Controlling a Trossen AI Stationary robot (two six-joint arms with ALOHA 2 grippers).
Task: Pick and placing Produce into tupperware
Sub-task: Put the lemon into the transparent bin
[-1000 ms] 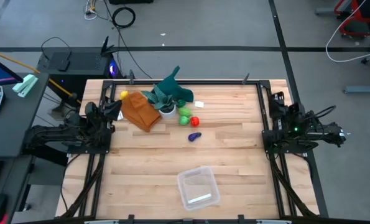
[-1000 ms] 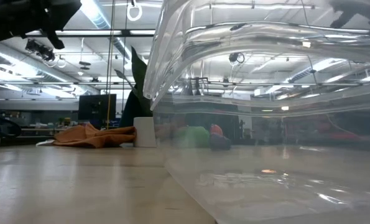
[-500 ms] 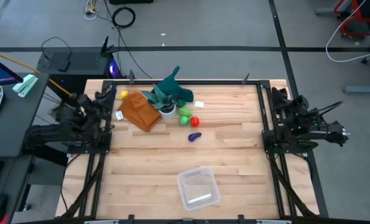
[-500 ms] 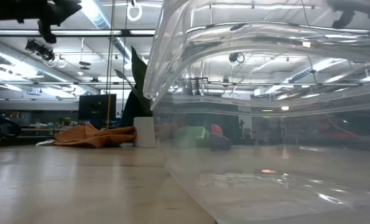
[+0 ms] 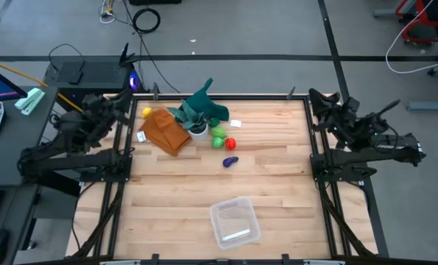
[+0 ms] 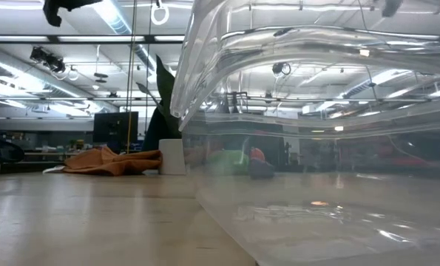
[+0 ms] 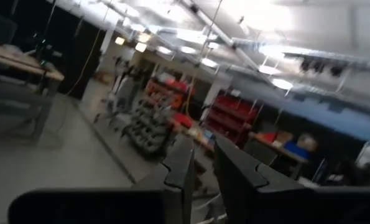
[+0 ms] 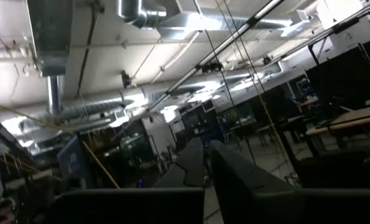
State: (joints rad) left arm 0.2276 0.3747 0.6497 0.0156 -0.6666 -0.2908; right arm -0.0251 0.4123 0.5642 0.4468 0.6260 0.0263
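- High view, straight down: a wooden tabletop (image 5: pixel 277 147) fills the centre of the frame. The tupperware (image 5: pixel 234 221), clear and empty, sits at lower centre, well apart from everything else.
- The produce lies in upper centre: a yellow piece (image 5: pixel 146 112) at the upper left edge of an orange-brown cloth (image 5: pixel 165 132), two green pieces (image 5: pixel 218 136) touching each other just right of a white pot with teal leaves (image 5: pixel 197 118), a red piece (image 5: pixel 230 143) beside them, and a purple piece (image 5: pixel 230 161) just below the red one.
- The left gripper (image 5: pixel 121 105) is raised off the tabletop's upper left corner, arm folded back. The right gripper (image 5: pixel 319 99) is raised at the upper right corner, likewise folded.
- Low view, at tabletop height: the tupperware's curved wall (image 6: pixel 279 89) fills most of the frame, blurring the green, red and purple pieces seen through it. The cloth and pot stand clear at left. Only dark arm parts show at the top edge.
- Left wrist view shows only the room beyond; its jaws stand a narrow gap apart, holding nothing.
- Right wrist view shows ceiling ducts and lights; its jaws are closed together, empty.
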